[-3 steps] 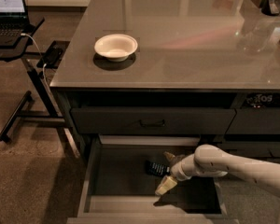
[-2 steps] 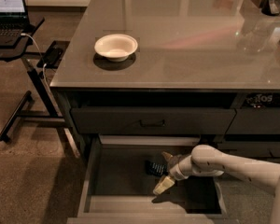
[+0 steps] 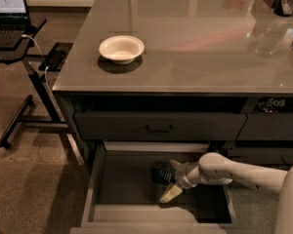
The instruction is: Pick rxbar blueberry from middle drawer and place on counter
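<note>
Barely shifted (if at all), the claw [image 3: 172,179] sits spread in the middle drawer [image 3: 129,182] beside the rxbar blueberry [image 3: 160,174].

Dark rxbar blueberry [image 3: 161,174] flat in open middle drawer [image 3: 122,186], claw [image 3: 170,179] spread beside

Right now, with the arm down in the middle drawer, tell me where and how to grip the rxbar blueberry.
Grip the rxbar blueberry across its narrow width, coming in from the arm's side, where the gripper sits with its fingers spread. The bar lies flat on the bottom of the middle drawer, so pinching its long edges probably suits best.
</note>
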You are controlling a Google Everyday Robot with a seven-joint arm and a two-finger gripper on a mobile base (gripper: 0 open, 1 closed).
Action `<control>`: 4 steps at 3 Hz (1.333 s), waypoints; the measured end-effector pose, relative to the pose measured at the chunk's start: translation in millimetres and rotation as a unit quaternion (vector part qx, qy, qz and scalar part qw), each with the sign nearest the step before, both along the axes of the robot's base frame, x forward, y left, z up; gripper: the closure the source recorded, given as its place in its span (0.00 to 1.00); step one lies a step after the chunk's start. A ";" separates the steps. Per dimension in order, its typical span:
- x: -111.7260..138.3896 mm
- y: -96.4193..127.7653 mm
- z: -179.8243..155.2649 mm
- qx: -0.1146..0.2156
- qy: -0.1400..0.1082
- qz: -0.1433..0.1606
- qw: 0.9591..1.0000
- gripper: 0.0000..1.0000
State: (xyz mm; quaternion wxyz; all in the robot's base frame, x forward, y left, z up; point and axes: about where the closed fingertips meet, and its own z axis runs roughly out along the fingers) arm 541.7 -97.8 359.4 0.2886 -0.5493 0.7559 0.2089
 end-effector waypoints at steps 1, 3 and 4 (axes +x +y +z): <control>0.0 0.0 0.0 0.000 0.000 0.000 1.000 0.19; 0.0 0.1 -0.1 0.000 0.000 0.000 1.000 0.65; -0.1 0.1 -0.1 0.000 0.000 0.000 1.000 0.88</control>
